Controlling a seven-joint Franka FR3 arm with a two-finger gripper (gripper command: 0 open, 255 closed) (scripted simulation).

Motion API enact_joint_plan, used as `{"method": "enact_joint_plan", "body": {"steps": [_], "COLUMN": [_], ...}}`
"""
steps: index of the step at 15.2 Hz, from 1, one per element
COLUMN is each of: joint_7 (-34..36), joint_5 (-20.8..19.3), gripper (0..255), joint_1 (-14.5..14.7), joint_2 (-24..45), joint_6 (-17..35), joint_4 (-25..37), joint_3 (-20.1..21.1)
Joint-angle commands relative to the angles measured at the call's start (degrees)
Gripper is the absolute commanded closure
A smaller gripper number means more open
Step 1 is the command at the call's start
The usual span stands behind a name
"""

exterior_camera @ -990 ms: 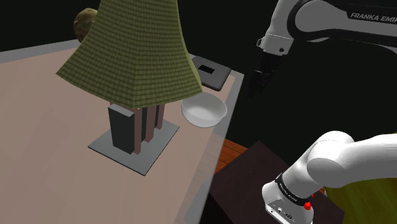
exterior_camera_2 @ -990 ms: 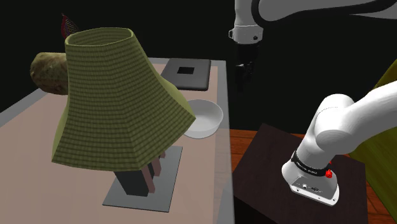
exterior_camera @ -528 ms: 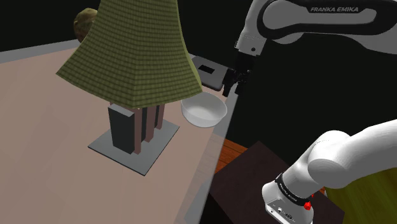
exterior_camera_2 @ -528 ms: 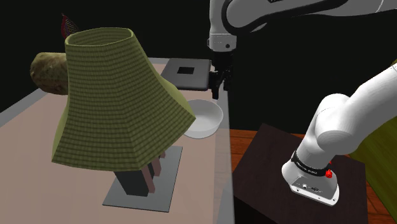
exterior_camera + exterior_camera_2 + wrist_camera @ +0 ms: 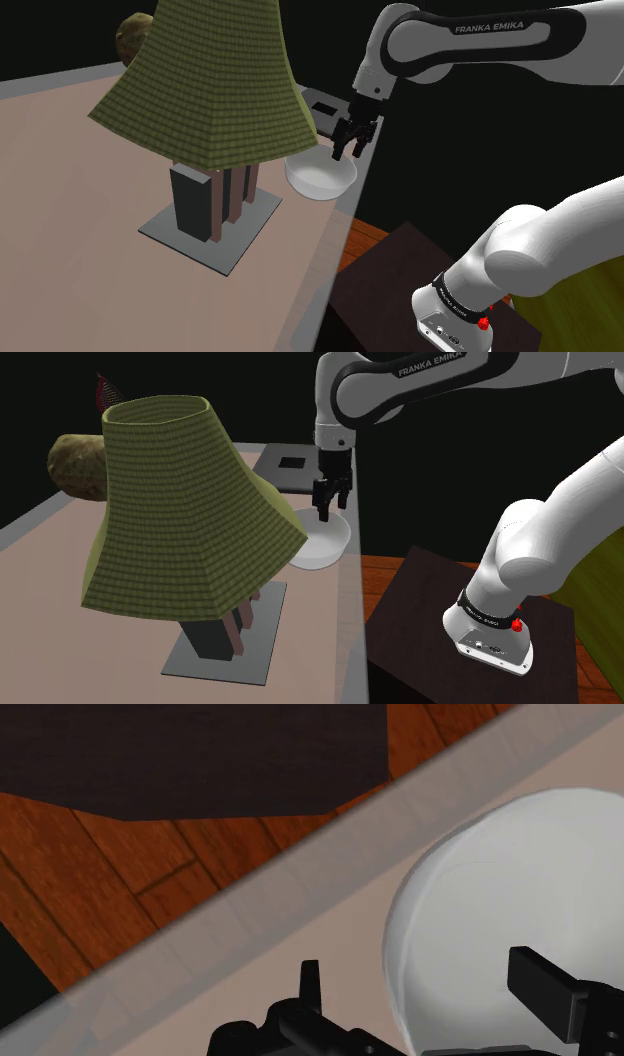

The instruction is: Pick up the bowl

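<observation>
Bowl is the thing to take. It stands close to the edge of the table, just beside the lamp and clear of its wide shade. It looks white, smooth and rigid, so I judge it light but slippery, and maybe breakable if it falls to the floor. You take it best at the rim, one finger inside and one outside, on the side away from the lamp.

The gripper hangs just above that side and points down from the bent arm. Its fingers stand apart and hold nothing. In the wrist view, one finger is over the bowl's inside and the other is over the table outside, so the rim lies between them. I advise you to go down slowly and close gently.
</observation>
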Motion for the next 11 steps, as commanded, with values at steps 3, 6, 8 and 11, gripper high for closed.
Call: {"method": "enact_joint_plan", "body": {"steps": [3,6,8,11], "joint_7": [-0.4,-0.4,-0.4,-0.4], "joint_5": [0.2,0.2,0.2,0.2], "gripper": [0,255,255,255], "joint_1": [0.1,0.0,0.0,0.0], "joint_2": [0.5,0.5,0.5,0.5], "joint_6": [2.2,2.2,2.2,2.2], "joint_4": [-1.7,-1.7,-1.7,-1.7], "joint_3": [0.2,0.1,0.1,0.1]}}
